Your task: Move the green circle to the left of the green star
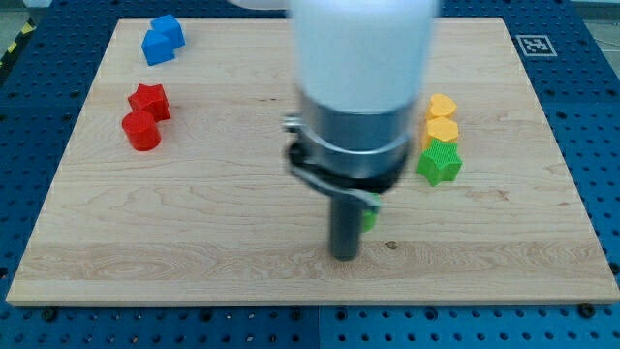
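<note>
The green star [440, 163] sits right of the board's centre, just below two yellow blocks. The green circle [370, 216] is mostly hidden behind my rod; only a small green edge shows at the rod's right side, down and left of the star. My tip [344, 256] rests on the board just left of and below that green edge, touching or nearly touching the circle. The arm's wide white and grey body blocks the middle of the view.
A yellow block [442, 106] and a second yellow block [441, 129] stand above the star. A red star [150, 101] and a red cylinder [141, 131] are at the left. Two blue blocks [162, 40] are at the top left. The wooden board [194, 223] lies on a blue perforated table.
</note>
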Motion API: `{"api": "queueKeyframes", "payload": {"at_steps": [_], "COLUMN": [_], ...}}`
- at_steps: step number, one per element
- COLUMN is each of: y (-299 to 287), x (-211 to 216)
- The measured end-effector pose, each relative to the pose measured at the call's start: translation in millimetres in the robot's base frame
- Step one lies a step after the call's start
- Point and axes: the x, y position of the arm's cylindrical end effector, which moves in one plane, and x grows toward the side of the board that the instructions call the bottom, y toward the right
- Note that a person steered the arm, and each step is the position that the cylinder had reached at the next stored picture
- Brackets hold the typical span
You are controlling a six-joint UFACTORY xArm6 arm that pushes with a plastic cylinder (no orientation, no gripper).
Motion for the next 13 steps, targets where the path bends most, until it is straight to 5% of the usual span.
{"api": "queueKeyframes", "payload": {"at_steps": [2, 3, 5, 9, 11, 13], "y": [18, 0, -39, -38, -18, 0], "x": [-42, -18, -36, -56, -33, -63]}}
